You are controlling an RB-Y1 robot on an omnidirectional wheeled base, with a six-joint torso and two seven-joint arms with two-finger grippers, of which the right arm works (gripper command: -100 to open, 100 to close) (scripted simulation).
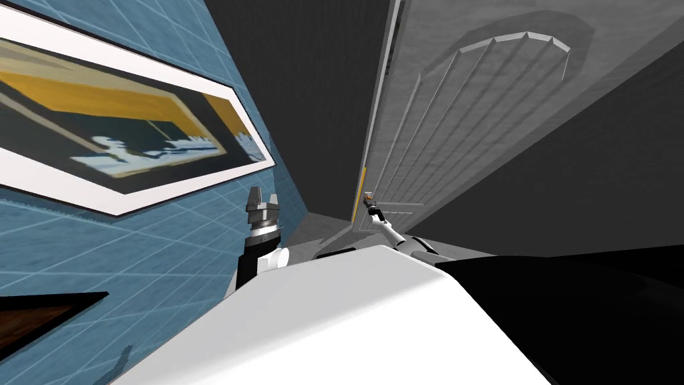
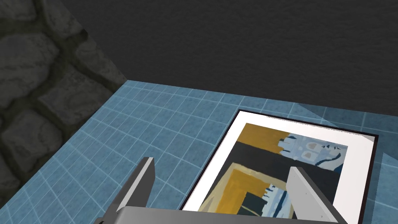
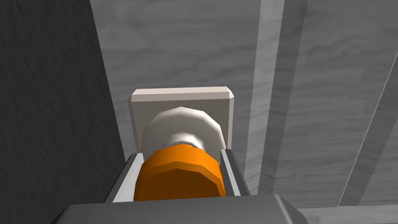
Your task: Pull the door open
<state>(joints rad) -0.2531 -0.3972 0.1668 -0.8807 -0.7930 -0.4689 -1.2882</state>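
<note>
Home, framed painting [image 1: 120, 127], blue tiled wall [image 1: 167, 254], panelled door [image 1: 467, 120]

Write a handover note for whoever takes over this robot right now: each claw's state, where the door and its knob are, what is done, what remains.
The right claw is shut on the orange knob, its fingers pressing the knob's sides, near the edge of the grey door.
The left claw is open and holds nothing, raised at my left side, away from the door.
Done: the knob is gripped.
Left: pull the door open. I cannot tell whether it has begun to swing.
</note>
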